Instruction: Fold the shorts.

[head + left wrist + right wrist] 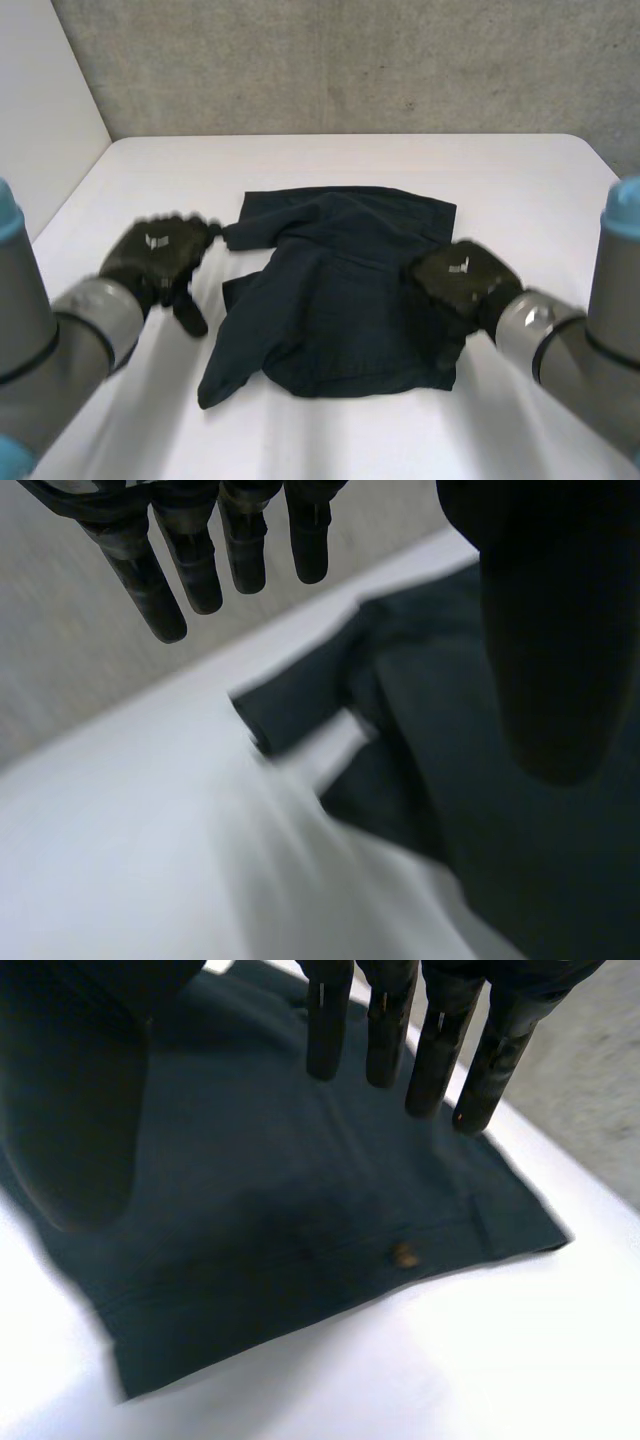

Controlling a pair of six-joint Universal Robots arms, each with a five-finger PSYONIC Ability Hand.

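left hand (pixel 158 257) beside, right hand (pixel 462 280) over one pair of shorts (pixel 340 315), both fingers straight, empty

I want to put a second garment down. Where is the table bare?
The table is bare in a wide strip between the shorts and the wall, and in a narrower strip along its near edge. It is crowded at the shorts' sides, where the left hand and right hand are.

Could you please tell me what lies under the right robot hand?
Under the open right robot hand lie the dark navy cloth shorts, with a small brown button past its fingertips. The white table below that cloth is covered there.
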